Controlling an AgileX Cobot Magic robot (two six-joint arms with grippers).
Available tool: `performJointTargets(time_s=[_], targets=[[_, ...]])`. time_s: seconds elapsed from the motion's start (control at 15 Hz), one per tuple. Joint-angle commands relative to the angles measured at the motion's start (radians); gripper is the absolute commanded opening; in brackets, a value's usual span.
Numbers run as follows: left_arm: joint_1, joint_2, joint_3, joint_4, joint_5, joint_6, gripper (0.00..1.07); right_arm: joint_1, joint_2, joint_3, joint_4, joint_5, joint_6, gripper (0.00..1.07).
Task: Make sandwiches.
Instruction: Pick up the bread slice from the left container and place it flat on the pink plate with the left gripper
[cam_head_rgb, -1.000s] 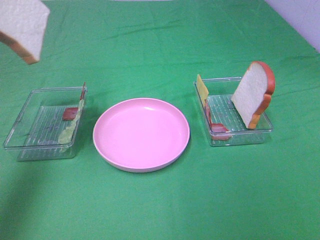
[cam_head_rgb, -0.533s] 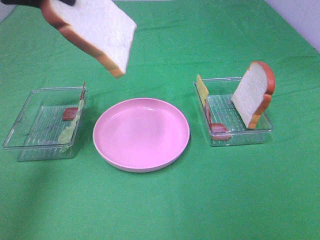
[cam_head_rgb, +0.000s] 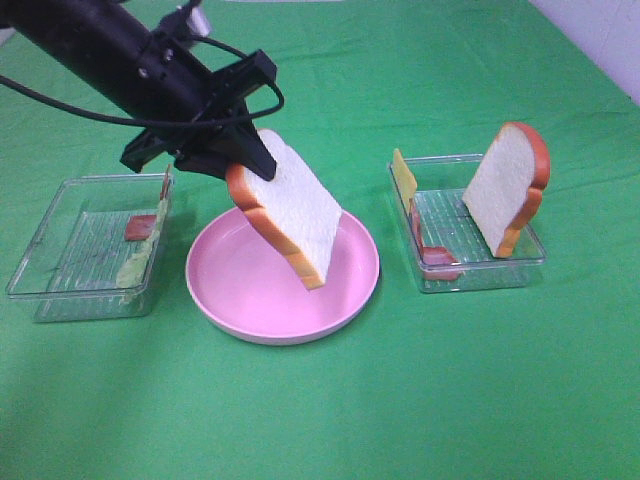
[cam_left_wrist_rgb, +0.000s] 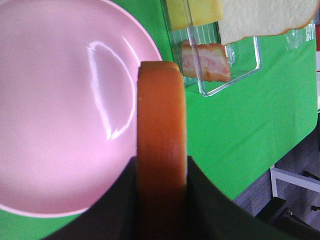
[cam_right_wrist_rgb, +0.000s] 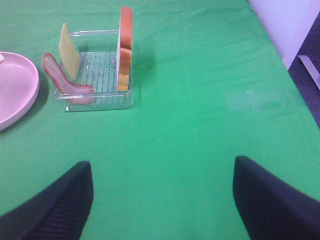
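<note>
My left gripper (cam_head_rgb: 238, 160) is shut on a white bread slice with an orange-brown crust (cam_head_rgb: 292, 218). It holds the slice tilted, low over the round pink plate (cam_head_rgb: 352, 290). In the left wrist view the crust edge (cam_left_wrist_rgb: 161, 125) runs between the two dark fingers (cam_left_wrist_rgb: 125, 210), with the plate (cam_left_wrist_rgb: 55, 115) beneath. A second bread slice (cam_head_rgb: 508, 188) stands in the right tray (cam_head_rgb: 480, 275) with a yellow cheese slice (cam_head_rgb: 403, 178) and a bacon strip (cam_head_rgb: 437, 256). My right gripper (cam_right_wrist_rgb: 162, 200) is open over bare cloth, a good way from that tray (cam_right_wrist_rgb: 95, 102).
The left clear tray (cam_head_rgb: 60, 290) holds pale green lettuce (cam_head_rgb: 134, 263) and a red bacon piece (cam_head_rgb: 141, 227). Green cloth covers the table. A table edge and floor show beyond the cloth in the right wrist view (cam_right_wrist_rgb: 305, 60).
The left arm has swung in from the upper left, carrying the bread slice down and right until it hangs over the pink plate. The right gripper has not moved.
</note>
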Motion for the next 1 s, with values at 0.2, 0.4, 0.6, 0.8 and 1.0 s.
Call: performJointTargets(time_s=[0.2,0.4,0.6,0.8,1.0], targets=[[-0.028,0.075,-0.004,-0.020,-0.074,-0.020,0.00,-0.006,-0.015,0.002,-0.003,-0.002,-0.008,0.74],[-0.028,0.113,-0.004,-0.023,-0.085,-0.024,0.00,-0.006,-0.015,0.002,0.003,-0.002,-0.008,0.74],[-0.033,0.146,-0.004,-0.021,-0.101,-0.022,0.00,-0.006,-0.015,0.002,0.004,-0.002,-0.008,0.74],[-0.033,0.147,-0.004,-0.021,-0.131,-0.005,0.09,-0.006,-0.015,0.002,0.004,-0.002,-0.008,0.74],[-0.033,0.147,-0.004,-0.018,-0.122,0.009,0.25,-0.006,-0.015,0.002,0.004,-0.002,-0.008,0.74]])
